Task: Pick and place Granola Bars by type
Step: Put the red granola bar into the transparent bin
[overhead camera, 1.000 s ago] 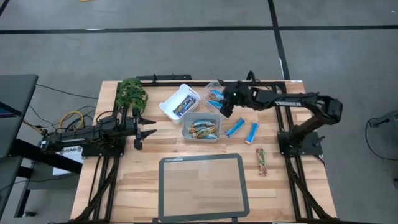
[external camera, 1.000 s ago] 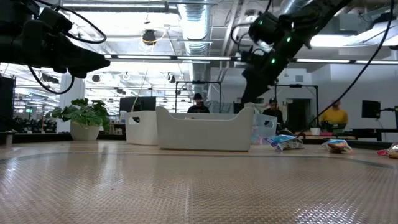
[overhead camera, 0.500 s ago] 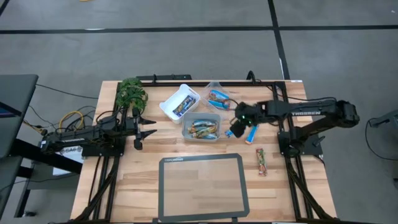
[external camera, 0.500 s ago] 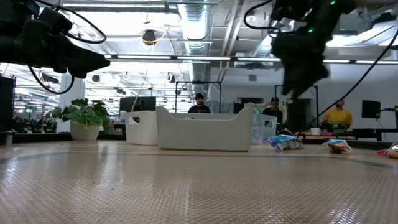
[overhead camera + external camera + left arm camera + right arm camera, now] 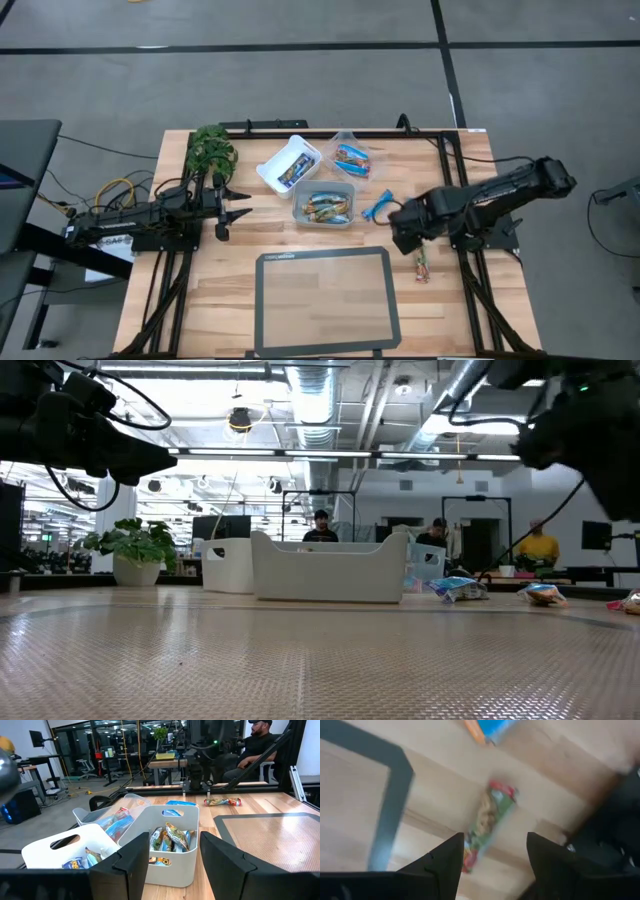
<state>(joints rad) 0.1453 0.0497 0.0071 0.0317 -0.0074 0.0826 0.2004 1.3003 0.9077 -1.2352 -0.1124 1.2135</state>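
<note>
Nearest the front edge of the table (image 5: 220,300) lies a dark-framed mat (image 5: 325,300), bare of bars. Just past its corner at about two o'clock, the right gripper (image 5: 408,232) hangs with its fingers spread and nothing between them, above a tan-brown bar (image 5: 485,822) with a red and green wrapper; the right wrist view shows that bar lying flat on the wood between the two fingertips, a blue bar (image 5: 492,727) beyond it. In the high view only the upper end of the tan-brown bar (image 5: 422,268) is hidden under the arm, and the blue bar (image 5: 377,208) lies at eleven o'clock from the gripper. The step in hand looks like the approach to a pick of the tan-brown bar. The next move calls for lining the fingers up across the bar's narrow width, lowering to the table and closing, then carrying it to the middle tub (image 5: 325,205), which seems to hold bars of that kind. Farther back stand the white tub (image 5: 288,165) and the clear tub (image 5: 348,155) with blue bars. The left gripper (image 5: 237,205) waits at nine o'clock of the tubs, fingers apart and holding nothing.
</note>
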